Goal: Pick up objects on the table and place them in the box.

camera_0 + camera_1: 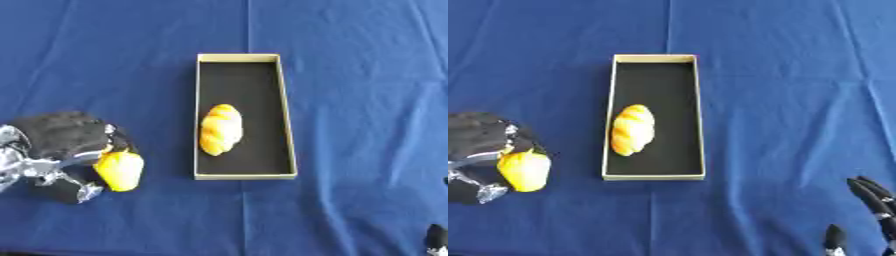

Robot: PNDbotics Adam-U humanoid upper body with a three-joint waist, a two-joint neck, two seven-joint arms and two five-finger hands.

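While left hand (61, 150) curls round yellow fruit (120, 170) at lower left: bread roll (220, 129) already boxed (289, 125); right hand (872, 210) idle, fingers straight.

Blue tablecloth (350, 100) fills the frame edge to edge | straight crease runs down from top centre | soft folds and wrinkles at right and lower right

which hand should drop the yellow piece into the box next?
Left. The left hand already has its fingers curled round the yellow object, just left of the box, which holds a bread roll. The right hand rests idle at the lower right corner, fingers up, holding nothing.
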